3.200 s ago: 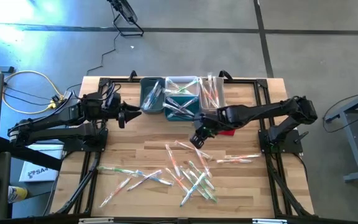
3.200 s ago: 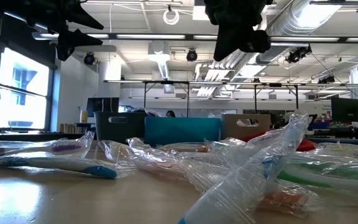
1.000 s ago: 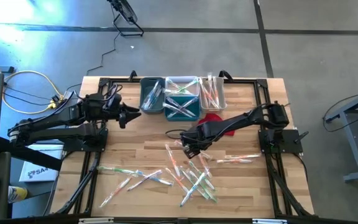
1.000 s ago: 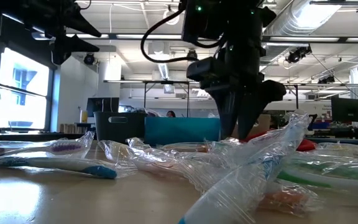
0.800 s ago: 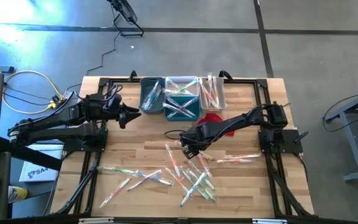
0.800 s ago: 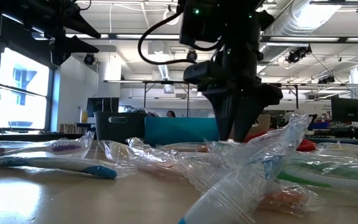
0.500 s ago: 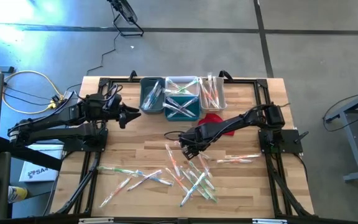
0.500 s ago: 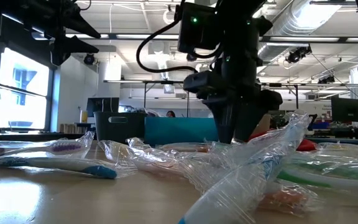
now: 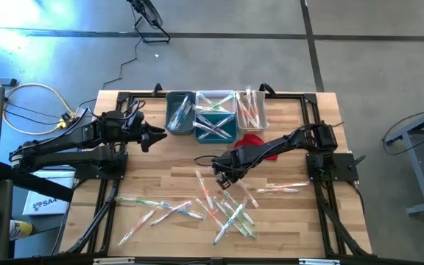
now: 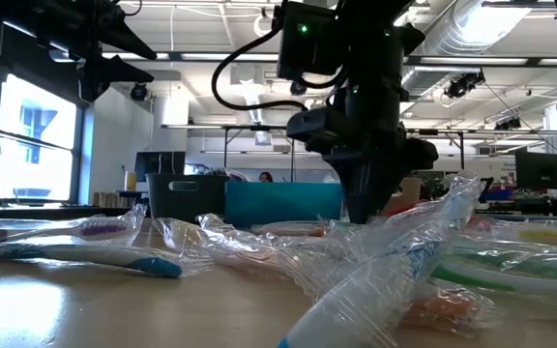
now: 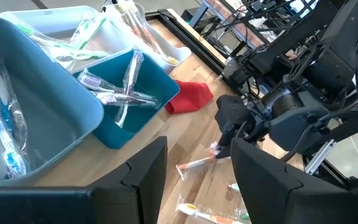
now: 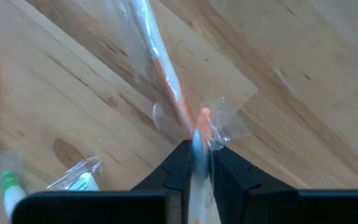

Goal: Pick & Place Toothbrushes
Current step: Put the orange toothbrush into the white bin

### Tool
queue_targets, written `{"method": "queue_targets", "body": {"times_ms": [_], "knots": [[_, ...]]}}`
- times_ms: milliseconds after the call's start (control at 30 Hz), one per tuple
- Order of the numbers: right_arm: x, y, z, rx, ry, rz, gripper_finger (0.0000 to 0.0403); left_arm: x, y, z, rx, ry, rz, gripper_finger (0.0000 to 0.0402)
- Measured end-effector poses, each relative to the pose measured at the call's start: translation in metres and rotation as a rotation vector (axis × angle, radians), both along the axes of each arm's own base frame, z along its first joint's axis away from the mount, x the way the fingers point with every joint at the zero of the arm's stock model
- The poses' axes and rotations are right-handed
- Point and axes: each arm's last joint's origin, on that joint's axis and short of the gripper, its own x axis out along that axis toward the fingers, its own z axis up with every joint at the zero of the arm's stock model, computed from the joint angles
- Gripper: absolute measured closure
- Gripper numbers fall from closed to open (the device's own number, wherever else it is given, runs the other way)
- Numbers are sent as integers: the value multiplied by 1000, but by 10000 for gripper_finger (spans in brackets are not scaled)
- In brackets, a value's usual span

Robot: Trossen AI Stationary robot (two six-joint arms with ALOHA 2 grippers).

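- Two arms are mine; my right end effector [image 9: 221, 177] is down at the worktop [image 9: 160, 165], at the far edge of the scattered toothbrushes [image 9: 230, 213].
- Seen past my right wrist, my two dark fingers [image 12: 174, 163] are pressed in on an orange-handled toothbrush [image 12: 166, 87] in its clear wrapper; the wrapped end sits right between the tips, and the handle runs away from me across the wood.
- A green-tipped wrapped brush [image 12: 73, 182] lies just beside that pinch, not touching my fingers.
- From table height my right end effector [image 10: 361, 208] stands upright behind the crumpled wrappers in the foreground.
- Most loose toothbrushes lie on the near side of my right end effector, in a pile below it in the overhead view, with a few more [image 9: 157, 212] spread toward the left front of the worktop.
- Other brushes already sit in the bins [image 9: 213, 112] at the far edge; a red cloth [image 9: 252, 140] lies near them under my right arm.
- My left end effector [image 9: 147, 138] hangs above the worktop beside the teal bin [image 11: 55, 106], its fingers [image 11: 148, 168] spread and holding nothing.
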Motion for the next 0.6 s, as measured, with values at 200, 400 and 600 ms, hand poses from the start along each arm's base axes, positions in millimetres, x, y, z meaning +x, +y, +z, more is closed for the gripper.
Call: {"method": "queue_targets", "body": {"times_ms": [200,400,600], "knots": [[-3,0,11,-6,-18,21,385,0,0,0,0,-1,0,226],[-7,-1,24,1,-41,28,371,0,1,0,5,1,18,226],[-12,-7,46,0,-103,29,387,0,1,0,6,1,23,226]]}}
